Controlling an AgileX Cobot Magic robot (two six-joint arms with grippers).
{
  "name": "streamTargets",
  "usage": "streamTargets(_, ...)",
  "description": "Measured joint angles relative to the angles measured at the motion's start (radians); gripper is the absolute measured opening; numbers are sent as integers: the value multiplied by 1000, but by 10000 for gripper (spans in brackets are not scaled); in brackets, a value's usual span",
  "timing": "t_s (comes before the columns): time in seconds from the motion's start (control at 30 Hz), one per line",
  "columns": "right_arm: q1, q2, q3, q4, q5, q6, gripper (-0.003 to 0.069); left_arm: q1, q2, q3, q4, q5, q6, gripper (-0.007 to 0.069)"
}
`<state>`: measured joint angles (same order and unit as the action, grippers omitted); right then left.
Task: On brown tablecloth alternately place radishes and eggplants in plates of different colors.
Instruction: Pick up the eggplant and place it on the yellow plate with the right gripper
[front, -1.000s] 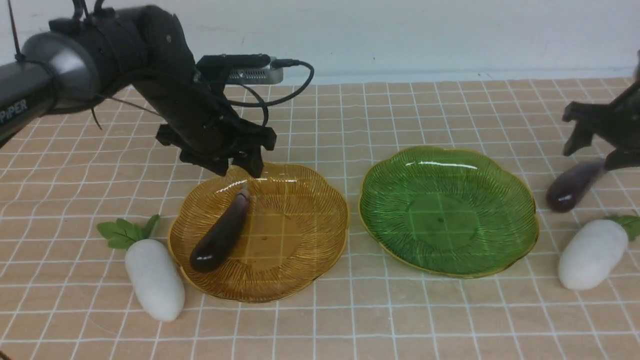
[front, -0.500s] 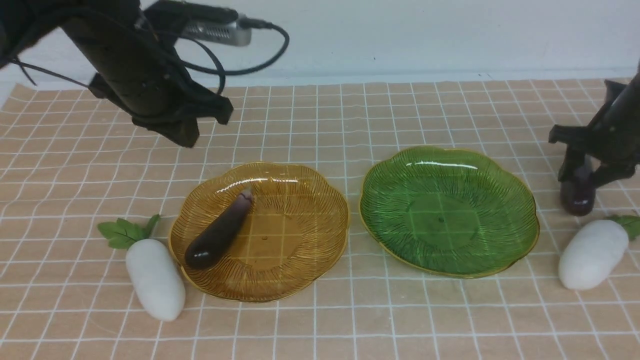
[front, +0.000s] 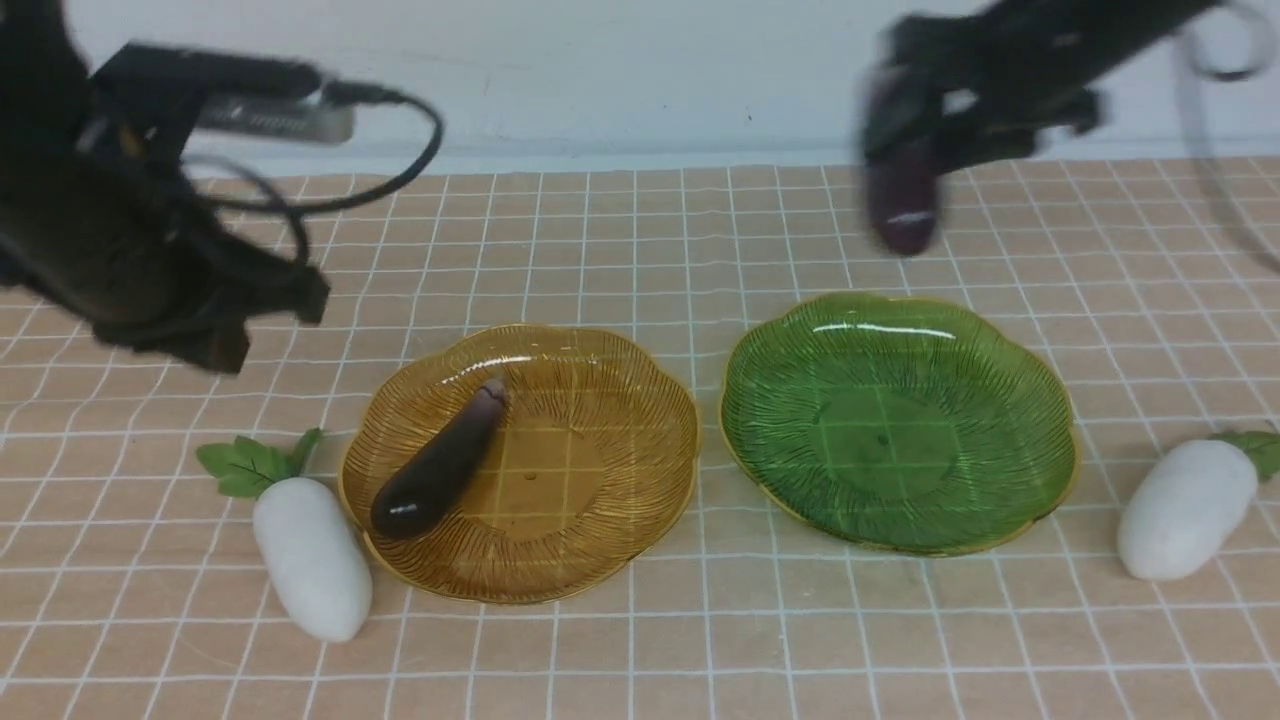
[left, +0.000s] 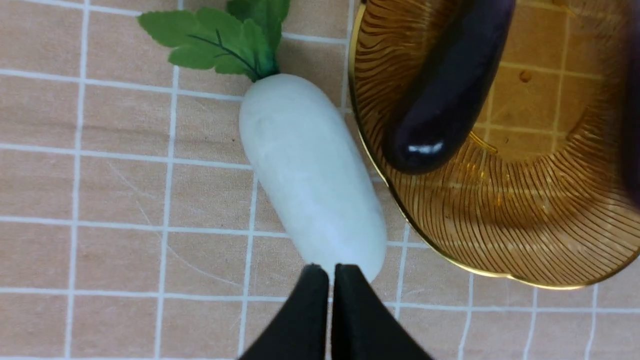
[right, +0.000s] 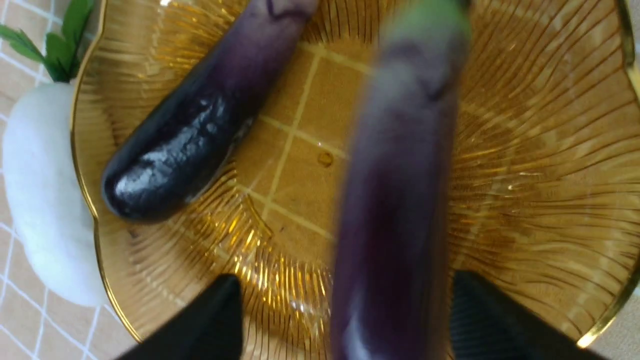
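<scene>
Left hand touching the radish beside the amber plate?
Apart. Front view: the left hand hangs raised and shut, with bare brown tablecloth showing between it and the radish.

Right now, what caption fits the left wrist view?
Shut left gripper above white radish beside amber plate holding an eggplant.

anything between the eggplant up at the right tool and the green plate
Nothing visible. Only open air lies between the raised eggplant and the bare green plate; the other eggplant sits in the amber plate, both radishes lie on the cloth outside the plates, and the shut left tool is far left.
</scene>
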<state>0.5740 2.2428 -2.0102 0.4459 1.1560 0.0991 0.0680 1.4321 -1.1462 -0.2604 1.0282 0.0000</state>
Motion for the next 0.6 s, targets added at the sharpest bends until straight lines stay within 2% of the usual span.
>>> streamTargets(0.1, 0, 0, -2, 3, 2, 3, 588, 2, 30, 0, -6, -22, 0, 8)
streamTargets(0.2, 0, 0, -28, -10, 61, -14, 608, 2, 70, 0, -17, -51, 0, 48)
streamTargets(0.4, 0, -74, -84, -114, 84, -49, 556, 2, 144, 0, -24, -131, 0, 240)
streamTargets(0.47, 0, -117, -85, -148, 87, -50, 538, 2, 169, 0, -24, -153, -29, 335)
streamTargets(0.6, 0, -210, -86, -210, 91, -50, 505, 2, 216, 0, -26, -176, -91, 458)
